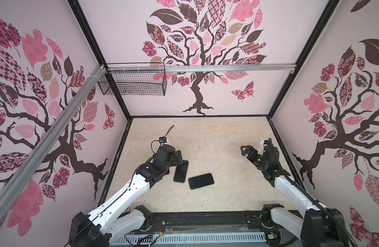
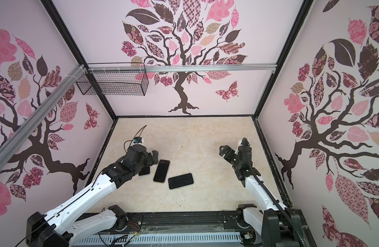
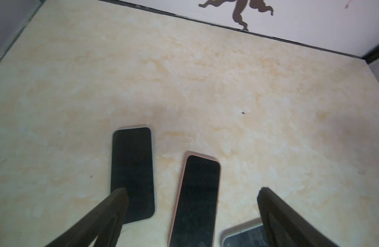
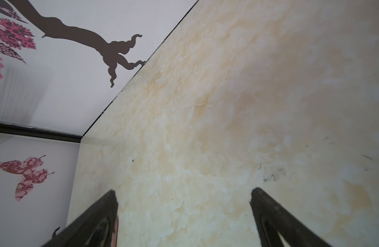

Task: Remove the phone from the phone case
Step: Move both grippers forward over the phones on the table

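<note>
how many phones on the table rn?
3 on the table: first phone, mostly hidden under the left arm; second phone, just right of it; third phone, lying crosswise further right. The arm could hide more.

Lab cell: aluminium frame [image 1: 205, 68], decal walls [image 1: 227, 98]

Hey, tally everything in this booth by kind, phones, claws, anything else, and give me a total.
Phones: 3 (pale-cased phone, pink-cased phone, partly hidden phone)
Claws: 2 (left claw, right claw, both open)
Wire basket: 1
Total: 6
</note>
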